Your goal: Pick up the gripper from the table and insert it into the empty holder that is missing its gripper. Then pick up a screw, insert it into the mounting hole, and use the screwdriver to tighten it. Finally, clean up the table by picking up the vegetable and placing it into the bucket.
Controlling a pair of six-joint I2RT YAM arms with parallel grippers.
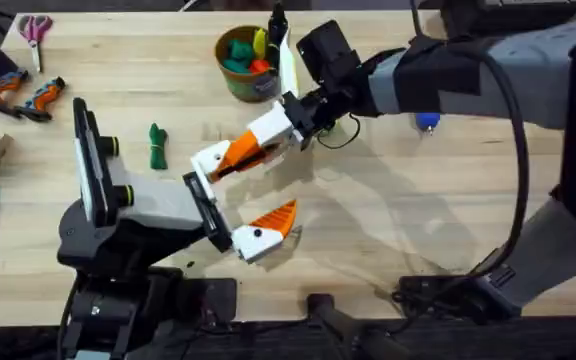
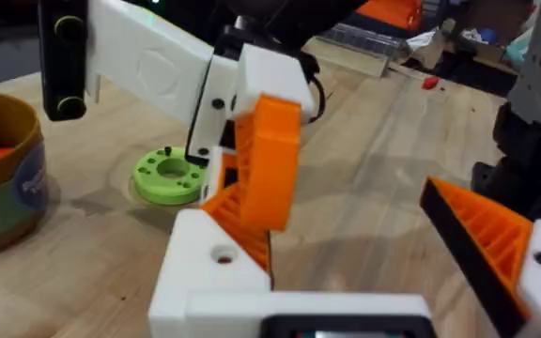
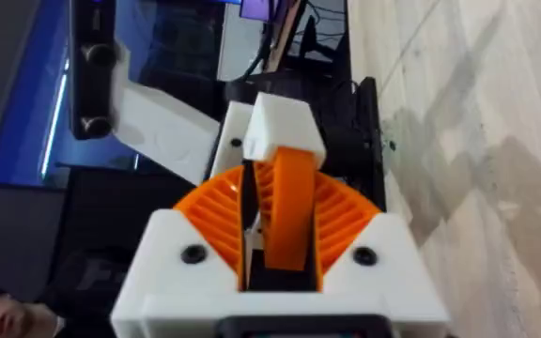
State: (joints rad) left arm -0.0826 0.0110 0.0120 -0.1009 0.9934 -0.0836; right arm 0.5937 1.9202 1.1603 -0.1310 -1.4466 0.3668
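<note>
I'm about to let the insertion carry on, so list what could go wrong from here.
1. The gripper, pinched in the right fingers, already sits in the holder, lined up with it. Pushing on may jam it.
2. If those fingers open too soon, it could drop to the table.
3. The bucket stands close beside the right arm, so a wide swing might knock it.

wood table | on it: bucket, vegetable, scissors, green disc
</note>
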